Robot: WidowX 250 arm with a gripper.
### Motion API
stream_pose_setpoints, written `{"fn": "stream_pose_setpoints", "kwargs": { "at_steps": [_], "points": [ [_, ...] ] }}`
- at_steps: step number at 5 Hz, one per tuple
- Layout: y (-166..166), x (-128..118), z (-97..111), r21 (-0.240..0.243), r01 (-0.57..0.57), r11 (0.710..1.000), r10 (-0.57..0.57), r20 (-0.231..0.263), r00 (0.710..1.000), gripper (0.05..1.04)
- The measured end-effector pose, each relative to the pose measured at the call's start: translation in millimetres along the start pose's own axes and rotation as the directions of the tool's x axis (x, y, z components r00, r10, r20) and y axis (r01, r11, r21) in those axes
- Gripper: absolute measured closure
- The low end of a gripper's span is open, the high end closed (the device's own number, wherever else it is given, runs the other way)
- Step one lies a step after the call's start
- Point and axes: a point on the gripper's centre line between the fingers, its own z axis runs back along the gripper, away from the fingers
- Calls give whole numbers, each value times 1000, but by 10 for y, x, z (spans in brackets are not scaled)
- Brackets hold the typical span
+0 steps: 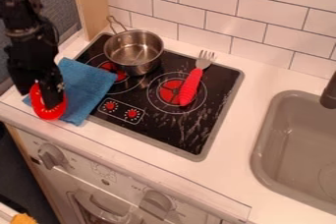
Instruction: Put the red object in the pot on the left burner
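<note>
The black gripper [44,95] hangs at the left of the camera view, low over the front left part of a blue cloth. A red ring-shaped object [50,115] is right at its lower end, and the gripper hides part of the ring. Whether the ring is held or rests on the cloth, I cannot tell. A small steel pot [134,53] stands upright on the stove's left burner [109,66], its handle toward the wall. The part of the pot's inside that shows holds nothing.
The blue cloth [89,88] overlaps the left edge of the black stovetop [167,132]. A fork with a red handle [191,86] lies across the right burner. At the right is a grey sink [263,156] with a dark faucet [330,95]. A tiled wall [249,31] stands behind.
</note>
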Motion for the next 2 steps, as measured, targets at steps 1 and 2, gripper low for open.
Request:
{"fn": "stream_pose_setpoints", "kwargs": {
  "at_steps": [1,2],
  "points": [
    [-83,-109,-7,-2,11,1000,-12,-12,1000,83],
    [-96,-172,-67,15,12,1000,-11,-28,1000,83]
  ]
}}
